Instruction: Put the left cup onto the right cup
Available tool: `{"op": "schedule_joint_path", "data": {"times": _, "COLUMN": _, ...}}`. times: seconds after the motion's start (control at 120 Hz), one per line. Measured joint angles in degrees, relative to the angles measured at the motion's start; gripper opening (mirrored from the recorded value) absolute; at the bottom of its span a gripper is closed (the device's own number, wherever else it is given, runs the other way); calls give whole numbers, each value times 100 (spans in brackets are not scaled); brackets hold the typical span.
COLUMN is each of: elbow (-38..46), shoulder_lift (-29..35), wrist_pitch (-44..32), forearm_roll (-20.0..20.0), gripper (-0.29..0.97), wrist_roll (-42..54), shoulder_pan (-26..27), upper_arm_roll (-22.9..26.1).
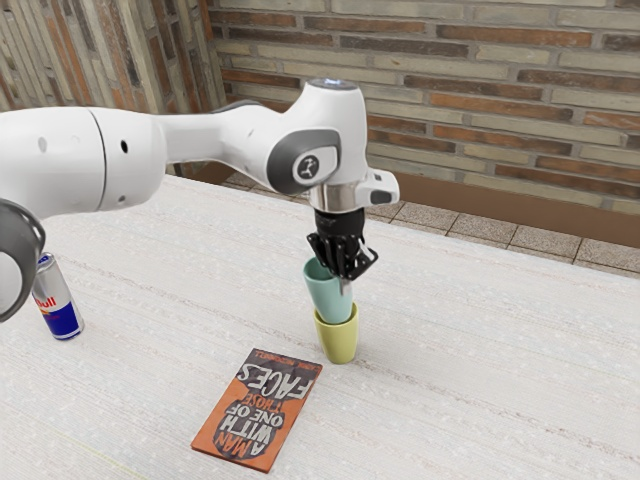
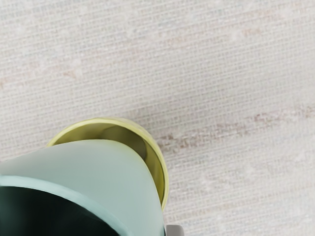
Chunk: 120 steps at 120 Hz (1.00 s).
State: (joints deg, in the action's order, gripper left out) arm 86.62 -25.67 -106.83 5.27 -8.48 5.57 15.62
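A pale green cup (image 1: 330, 296) sits tilted inside the mouth of a yellow cup (image 1: 338, 338) that stands upright on the table. My black gripper (image 1: 343, 266) is at the green cup's rim, its fingers shut on the rim wall. In the wrist view the green cup (image 2: 83, 177) is large and close under my hand, and the yellow cup's rim (image 2: 152, 147) curves around it from behind.
An orange and black book (image 1: 258, 408) lies flat just in front of the cups. A Red Bull can (image 1: 56, 297) stands at the exterior view's left. The pale table (image 1: 500, 350) stretches open toward the exterior view's right. A brick wall runs behind.
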Motion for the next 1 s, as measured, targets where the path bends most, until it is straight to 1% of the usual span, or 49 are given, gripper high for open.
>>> {"op": "schedule_joint_path", "data": {"times": 0.117, "elbow": -3, "shoulder_lift": -38, "wrist_pitch": -27, "forearm_roll": 0, "gripper": -9, "wrist_roll": -32, "shoulder_pan": 4, "upper_arm_roll": 0}}
{"op": "schedule_joint_path", "data": {"times": 0.25, "elbow": 28, "shoulder_lift": -55, "wrist_pitch": -82, "forearm_roll": -15, "gripper": 21, "wrist_roll": -54, "shoulder_pan": 5, "upper_arm_roll": -1}}
{"op": "schedule_joint_path", "data": {"times": 0.308, "elbow": 33, "shoulder_lift": -55, "wrist_pitch": -99, "forearm_roll": -17, "gripper": 33, "wrist_roll": -63, "shoulder_pan": 5, "upper_arm_roll": -3}}
{"op": "schedule_joint_path", "data": {"times": 0.383, "elbow": 35, "shoulder_lift": -38, "wrist_pitch": -116, "forearm_roll": -17, "gripper": 43, "wrist_roll": -73, "shoulder_pan": 5, "upper_arm_roll": -6}}
{"op": "schedule_joint_path", "data": {"times": 0.475, "elbow": 36, "shoulder_lift": 105, "wrist_pitch": -126, "forearm_roll": 13, "gripper": 52, "wrist_roll": -83, "shoulder_pan": 9, "upper_arm_roll": -13}}
{"op": "schedule_joint_path", "data": {"times": 0.608, "elbow": 134, "shoulder_lift": 594, "wrist_pitch": -65, "forearm_roll": 46, "gripper": 59, "wrist_roll": -93, "shoulder_pan": 5, "upper_arm_roll": -60}}
{"op": "schedule_joint_path", "data": {"times": 0.758, "elbow": 563, "shoulder_lift": 1338, "wrist_pitch": 178, "forearm_roll": 52, "gripper": 64, "wrist_roll": -94, "shoulder_pan": -3, "upper_arm_roll": -336}}
{"op": "schedule_joint_path", "data": {"times": 0.867, "elbow": 859, "shoulder_lift": 1772, "wrist_pitch": 384, "forearm_roll": 30, "gripper": 65, "wrist_roll": -31, "shoulder_pan": 3, "upper_arm_roll": -736}}
{"op": "schedule_joint_path", "data": {"times": 0.942, "elbow": 874, "shoulder_lift": 1892, "wrist_pitch": 520, "forearm_roll": -8, "gripper": 66, "wrist_roll": 130, "shoulder_pan": -79, "upper_arm_roll": -1042}}
{"op": "schedule_joint_path", "data": {"times": 1.0, "elbow": 858, "shoulder_lift": 1949, "wrist_pitch": 598, "forearm_roll": -49, "gripper": 67, "wrist_roll": 282, "shoulder_pan": -191, "upper_arm_roll": -1152}}
